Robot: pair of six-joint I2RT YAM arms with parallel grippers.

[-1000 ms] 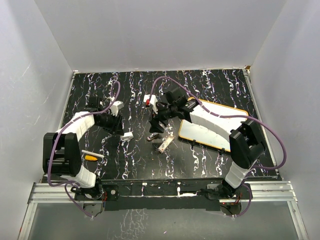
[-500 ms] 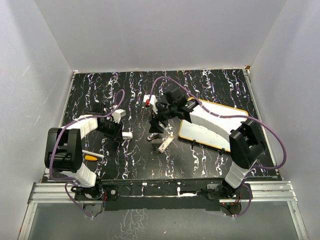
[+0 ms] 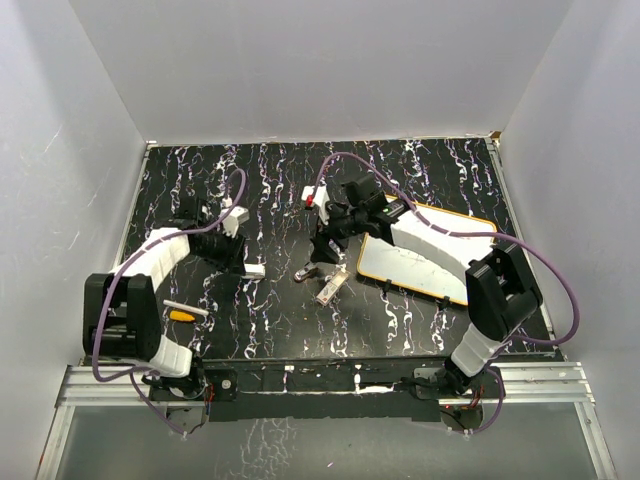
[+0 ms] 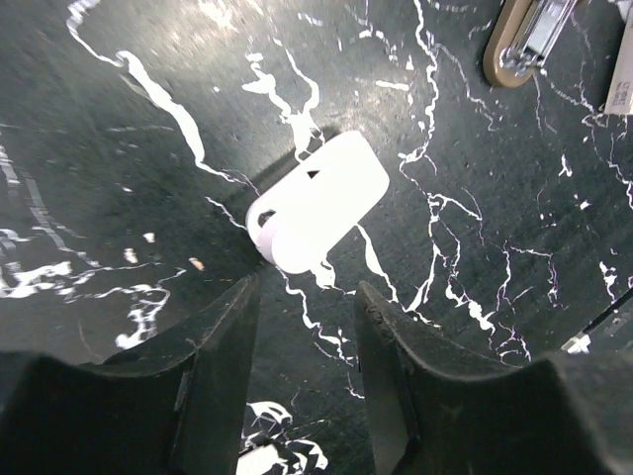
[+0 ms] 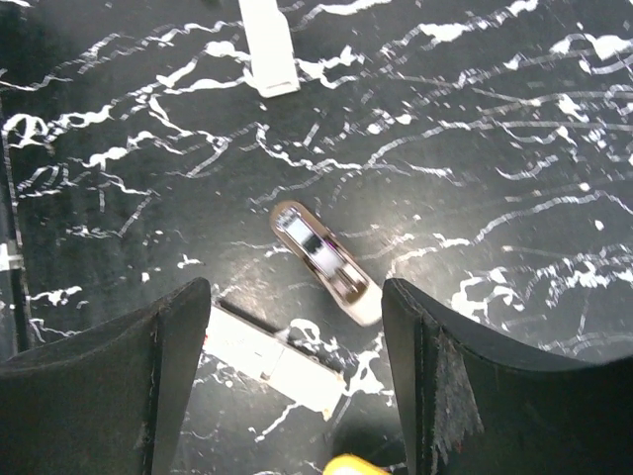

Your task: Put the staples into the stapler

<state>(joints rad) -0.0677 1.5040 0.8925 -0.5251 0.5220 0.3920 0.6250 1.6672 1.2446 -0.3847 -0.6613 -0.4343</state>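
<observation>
Both empty: left gripper (image 4: 306,289) part-open, right gripper (image 5: 297,292) wide; staples (image 4: 316,203) white, round-cornered box.

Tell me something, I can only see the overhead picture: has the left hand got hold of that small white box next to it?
Observer: No. Its own camera shows the box of staples lying flat on the table just beyond the fingertips of the open left hand, not between them.
Operator: What about the right side?
Observer: The right hand holds nothing. Its camera shows the fingers spread wide, hanging over the stapler.
Operator: Is the stapler ready for loading?
Observer: It seems so. From that camera its shiny metal channel faces up, uncovered.
</observation>
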